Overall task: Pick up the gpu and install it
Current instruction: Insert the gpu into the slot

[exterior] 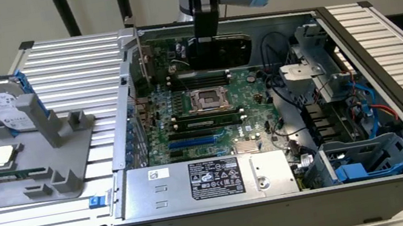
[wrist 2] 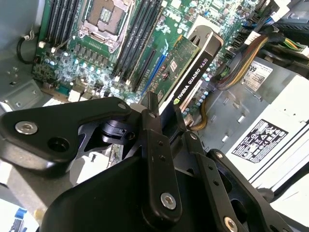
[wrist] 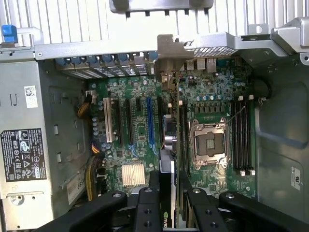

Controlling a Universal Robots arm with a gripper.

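Fingers [wrist 2: 155,140] clamped on the gpu [wrist 2: 192,60], edge-on to the motherboard [wrist: 139,128], between blue slot [wrist: 148,121] and processor socket [wrist: 208,142].

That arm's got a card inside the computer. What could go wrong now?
The gripper holds the gpu on edge over the motherboard. If misaligned, its edge could scrape components instead of entering a slot. Its metal bracket sits close to the case's rear wall and might catch there.

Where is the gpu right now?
In the second wrist view the gpu is clamped on edge in the gripper, inside the open computer case, over the motherboard beside the blue slot.
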